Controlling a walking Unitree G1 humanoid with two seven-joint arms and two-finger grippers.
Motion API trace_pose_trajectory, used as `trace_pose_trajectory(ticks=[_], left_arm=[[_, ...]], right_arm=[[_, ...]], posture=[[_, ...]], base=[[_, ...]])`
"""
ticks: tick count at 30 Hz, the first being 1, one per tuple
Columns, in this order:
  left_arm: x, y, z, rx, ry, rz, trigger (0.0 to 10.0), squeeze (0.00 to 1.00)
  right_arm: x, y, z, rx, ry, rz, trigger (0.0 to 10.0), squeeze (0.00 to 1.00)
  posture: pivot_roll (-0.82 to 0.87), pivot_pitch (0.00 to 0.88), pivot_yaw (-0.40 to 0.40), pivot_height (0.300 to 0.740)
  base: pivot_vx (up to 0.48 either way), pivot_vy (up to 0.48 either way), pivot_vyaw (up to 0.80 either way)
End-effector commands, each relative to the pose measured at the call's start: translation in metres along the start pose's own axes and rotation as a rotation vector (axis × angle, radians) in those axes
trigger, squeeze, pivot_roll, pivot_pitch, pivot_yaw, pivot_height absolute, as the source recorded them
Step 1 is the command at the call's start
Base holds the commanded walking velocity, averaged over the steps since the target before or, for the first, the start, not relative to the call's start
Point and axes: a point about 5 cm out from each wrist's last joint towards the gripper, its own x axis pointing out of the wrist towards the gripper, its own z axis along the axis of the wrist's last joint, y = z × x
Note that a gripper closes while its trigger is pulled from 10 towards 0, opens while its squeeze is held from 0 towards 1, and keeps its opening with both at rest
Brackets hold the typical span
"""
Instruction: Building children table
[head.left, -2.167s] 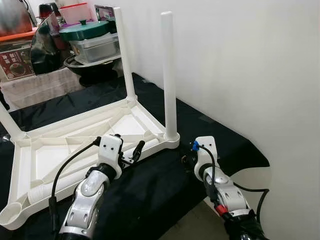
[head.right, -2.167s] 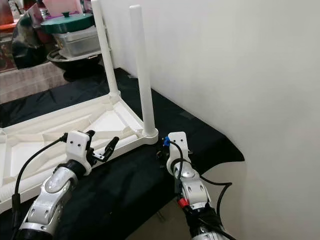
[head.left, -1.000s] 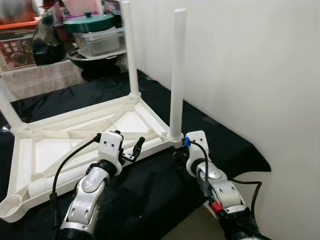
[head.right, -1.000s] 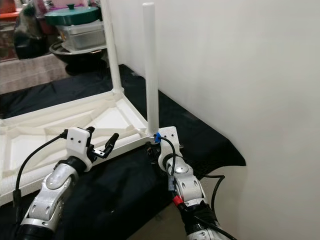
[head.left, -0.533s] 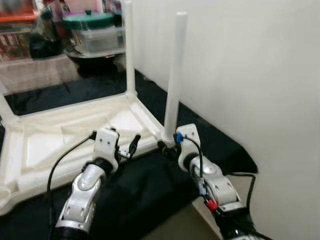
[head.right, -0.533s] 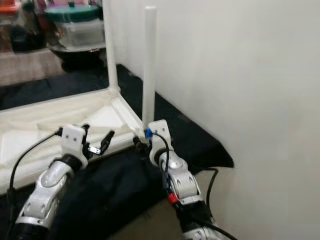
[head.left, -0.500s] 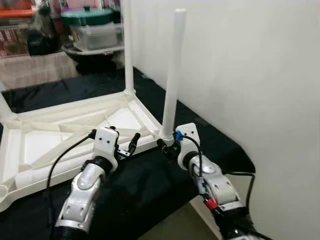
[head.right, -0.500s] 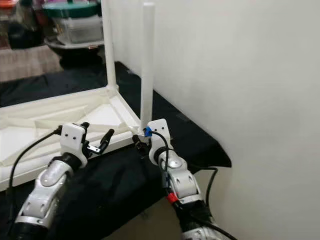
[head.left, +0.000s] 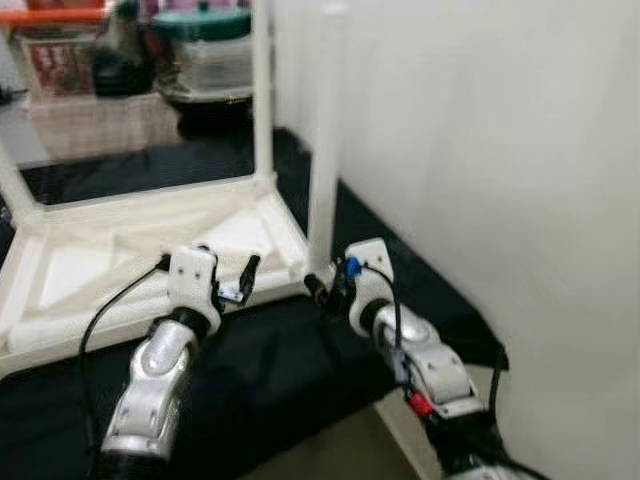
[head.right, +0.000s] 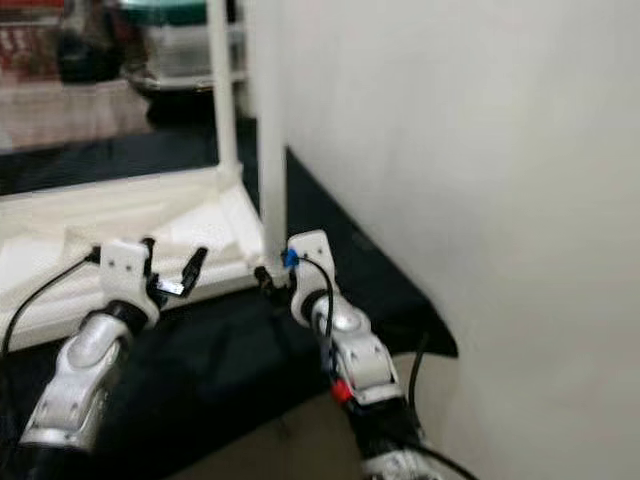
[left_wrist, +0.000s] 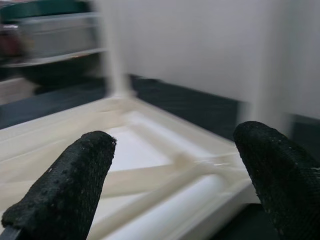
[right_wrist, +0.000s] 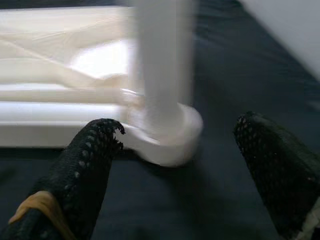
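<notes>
Fingers (right_wrist: 85, 170) of both grippers spread open over upturned white table (head.left: 130, 240) on black cloth (head.left: 270, 370) beside white wall (head.left: 480, 150)

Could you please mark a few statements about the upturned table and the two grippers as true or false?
1. The white table lies upside down on a black cloth. True.
2. The right gripper is shut on the near leg. False: its fingers are spread, with the leg's base between them.
3. The left gripper is open. True.
4. The near leg lies flat on the cloth. False: it stands upright in its corner socket.
</notes>
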Motion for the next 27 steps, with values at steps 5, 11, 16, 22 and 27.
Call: trace_pose_trajectory(ticks=[5, 11, 16, 22, 27], left_arm=[[-0.0011, 0.0036, -0.0015, -0.006, 0.013, -0.001, 10.0, 0.0], [-0.0001, 0.0036, -0.0011, -0.008, 0.011, -0.005, 10.0, 0.0], [0.0008, 0.0036, -0.0012, -0.006, 0.01, -0.01, 10.0, 0.0], [0.0022, 0.0042, 0.0024, 0.002, -0.011, -0.005, 10.0, 0.0], [0.0022, 0.0042, 0.0036, 0.001, -0.023, -0.007, 10.0, 0.0]], right_arm=[[-0.0018, 0.0006, 0.0004, 0.032, 0.004, 0.006, 10.0, 0.0], [-0.0007, 0.0004, 0.0023, 0.039, 0.002, 0.005, 10.0, 0.0], [-0.0008, -0.0009, 0.0052, 0.032, -0.011, 0.005, 10.0, 0.0], [-0.001, -0.0016, 0.0067, 0.028, -0.02, 0.005, 10.0, 0.0], [-0.0003, -0.0002, 0.0093, 0.025, -0.027, 0.007, 10.0, 0.0]], posture=[[0.07, 0.0, -0.06, 0.74], [0.07, 0.0, -0.059, 0.74], [0.08, 0.0, -0.063, 0.74], [0.08, 0.0, -0.065, 0.74], [0.08, 0.0, -0.062, 0.74]], base=[[0.0, 0.1, 0.0], [0.0, 0.32, 0.0], [0.0, 0.48, 0.0], [0.0, 0.32, 0.0], [0.0, 0.0, 0.0]])
